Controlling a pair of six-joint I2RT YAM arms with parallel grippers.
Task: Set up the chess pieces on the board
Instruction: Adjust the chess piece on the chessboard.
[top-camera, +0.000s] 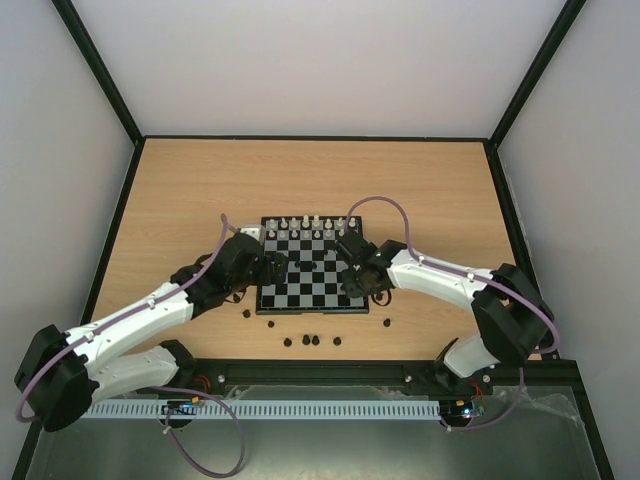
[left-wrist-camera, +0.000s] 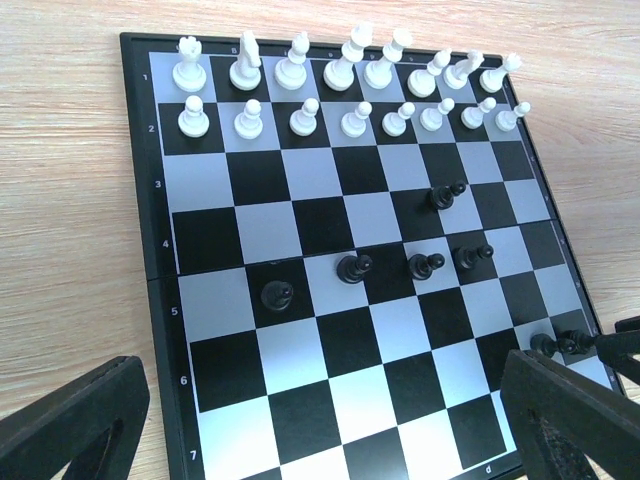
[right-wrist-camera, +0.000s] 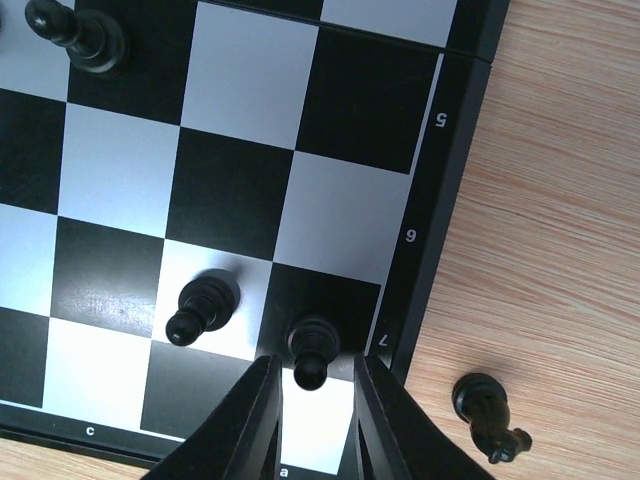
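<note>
At the near right corner of the chessboard (right-wrist-camera: 450, 200), on the dark square by the 7 mark, stands the black pawn (right-wrist-camera: 312, 345) I am working on. My right gripper (right-wrist-camera: 316, 368) has its 2 fingers set close on either side of the pawn's head. Thin slivers of board show beside it, so I cannot tell whether the pads are biting. My left gripper (left-wrist-camera: 320, 420) hangs over the board's left edge, jaws spread wide and empty. I judge the pawn light, hard and glossy, so it could slip or tip easily. I would pinch it squarely at the neck, just under the head. A neighbouring pawn (right-wrist-camera: 205, 305) stands 1 square away, and a black piece (right-wrist-camera: 490, 412) stands upright on the wooden table (right-wrist-camera: 560, 250) just off the frame.
</note>
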